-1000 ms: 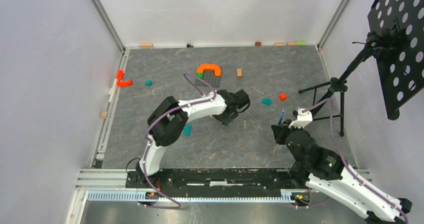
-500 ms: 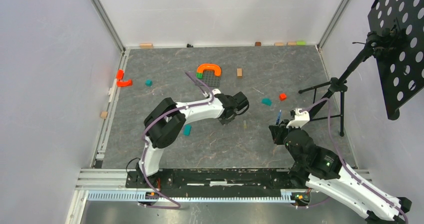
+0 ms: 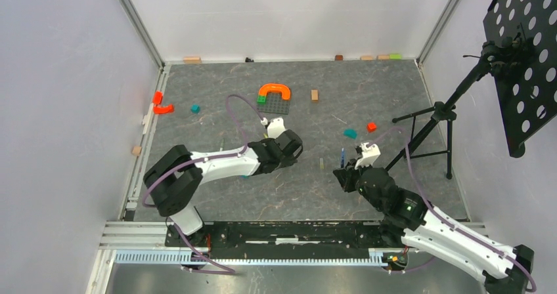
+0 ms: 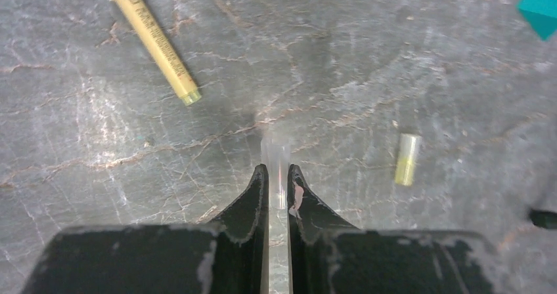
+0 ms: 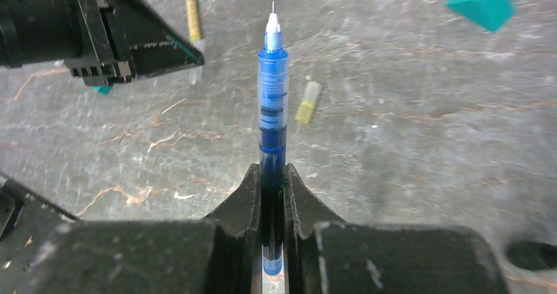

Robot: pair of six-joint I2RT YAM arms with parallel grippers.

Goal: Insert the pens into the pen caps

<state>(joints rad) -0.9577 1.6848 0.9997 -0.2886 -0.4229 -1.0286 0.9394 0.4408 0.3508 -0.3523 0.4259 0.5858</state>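
My right gripper (image 5: 271, 176) is shut on the blue pen (image 5: 272, 97), whose white tip points forward above the floor; in the top view the right gripper (image 3: 342, 170) holds the blue pen (image 3: 342, 156) right of centre. My left gripper (image 4: 276, 172) is shut on a clear pen cap (image 4: 276, 151) that sticks out past the fingertips. In the top view the left gripper (image 3: 297, 152) sits left of the pen. The right wrist view shows the left gripper (image 5: 190, 61) with the clear cap (image 5: 194, 77). A tan-yellow pen (image 4: 151, 38) and a small yellow cap (image 4: 407, 159) lie on the floor.
The yellow cap (image 3: 321, 165) lies between the two grippers. Teal blocks (image 3: 350, 134) (image 3: 195, 109), a red block (image 3: 372, 126), an orange arch on a dark plate (image 3: 274, 92) and a wooden block (image 3: 314, 95) lie further back. A black tripod stand (image 3: 433, 120) is at the right.
The left arm has folded back to the left and its gripper has moved slightly up. The right gripper has carried the blue pen leftwards, towards the left gripper.
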